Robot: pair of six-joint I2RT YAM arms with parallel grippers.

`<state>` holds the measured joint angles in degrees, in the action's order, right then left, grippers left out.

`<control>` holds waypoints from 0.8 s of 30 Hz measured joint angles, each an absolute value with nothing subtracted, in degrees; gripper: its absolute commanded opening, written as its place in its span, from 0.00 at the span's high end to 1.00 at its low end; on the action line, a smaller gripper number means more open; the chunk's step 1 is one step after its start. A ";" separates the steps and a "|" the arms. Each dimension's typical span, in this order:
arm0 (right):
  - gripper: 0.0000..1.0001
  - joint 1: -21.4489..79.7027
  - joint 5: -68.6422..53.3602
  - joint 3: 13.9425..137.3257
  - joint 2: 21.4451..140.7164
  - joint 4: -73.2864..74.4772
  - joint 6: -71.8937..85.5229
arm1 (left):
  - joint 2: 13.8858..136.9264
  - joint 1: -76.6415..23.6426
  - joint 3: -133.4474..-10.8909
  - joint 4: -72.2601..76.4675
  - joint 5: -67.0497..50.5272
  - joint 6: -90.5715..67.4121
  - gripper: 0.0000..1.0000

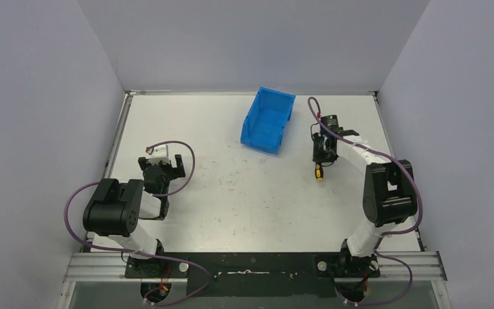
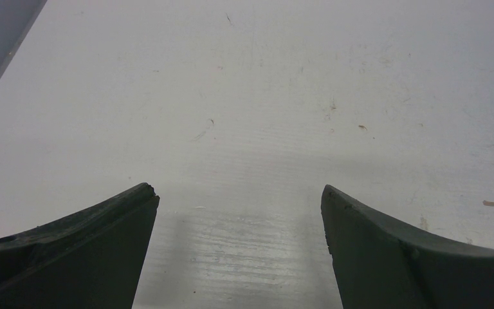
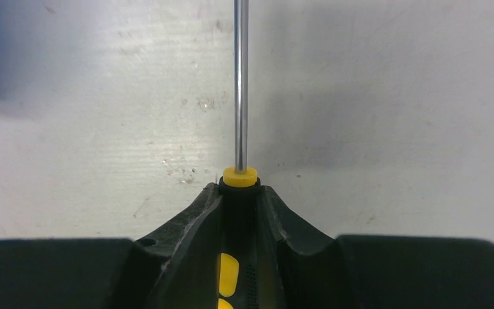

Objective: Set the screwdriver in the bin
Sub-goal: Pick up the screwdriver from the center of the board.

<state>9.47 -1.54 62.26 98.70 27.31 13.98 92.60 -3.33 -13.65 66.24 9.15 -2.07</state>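
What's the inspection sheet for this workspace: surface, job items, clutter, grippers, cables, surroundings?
Surface: white table, scuffed and specked.
Job's things: screwdriver outside the bin, to its right in the top view; bin at the far middle, nothing seen in it.
Clutter: nothing seen.
Grippers: right gripper shut on the screwdriver's handle, shaft pointing ahead; left gripper open over bare table, holding nothing.
Cables: purple cables loop off both arms, none near the bin.
Surroundings: plain grey walls on three sides.
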 measured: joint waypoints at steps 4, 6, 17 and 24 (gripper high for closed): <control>1.00 9.47 0.16 68.71 96.33 31.03 14.20 | 92.60 -3.33 -13.65 66.24 9.13 -2.07 0.03; 1.00 9.47 0.91 72.53 95.26 32.27 14.17 | 92.60 -3.33 -13.65 66.24 9.15 -2.07 0.03; 1.00 9.47 4.86 96.99 96.36 42.41 13.37 | 92.60 -3.33 -13.65 66.24 9.13 -2.07 0.03; 1.00 10.66 12.32 109.08 100.18 47.18 17.06 | 92.60 -3.33 -13.65 66.24 9.13 -2.07 0.03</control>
<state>10.66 12.32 109.08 100.18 47.18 17.06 92.60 -3.33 -13.65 66.24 9.13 -2.07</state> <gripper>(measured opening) 0.207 0.971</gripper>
